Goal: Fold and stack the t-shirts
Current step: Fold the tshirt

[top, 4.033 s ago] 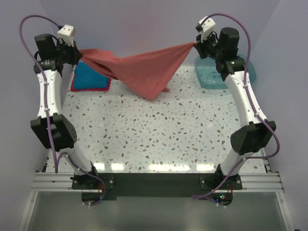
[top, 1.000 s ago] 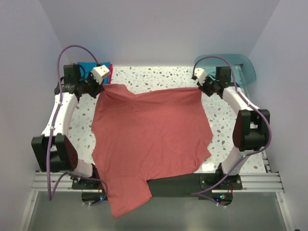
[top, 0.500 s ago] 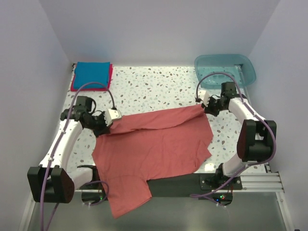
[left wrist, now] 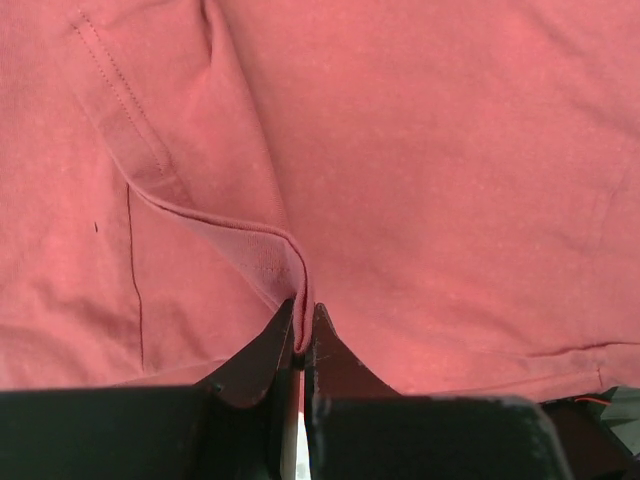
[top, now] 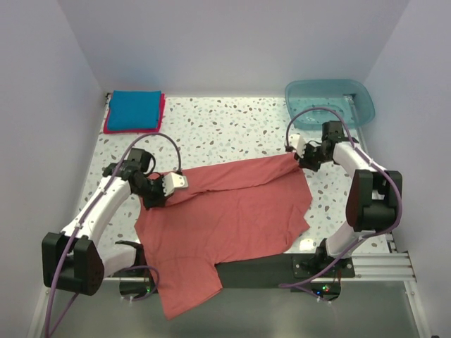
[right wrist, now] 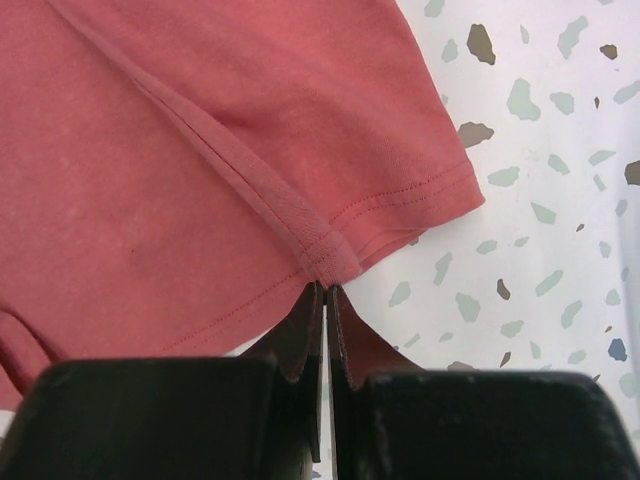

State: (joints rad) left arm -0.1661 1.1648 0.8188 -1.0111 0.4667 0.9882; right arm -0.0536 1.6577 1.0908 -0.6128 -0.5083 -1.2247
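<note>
Terrazzo table (top: 232,134), lilac walls (top: 232,49), red shirt (top: 232,211)

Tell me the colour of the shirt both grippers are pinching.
Plain salmon-red, with no print. The t-shirt shows best in the top external view.

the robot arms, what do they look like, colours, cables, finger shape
The left arm and right arm have white link shells, black joint housings, and a purple cable looping along each. The left gripper and right gripper have matte black fingers, wedge-shaped, tapering to thin tips. No markings visible.
</note>
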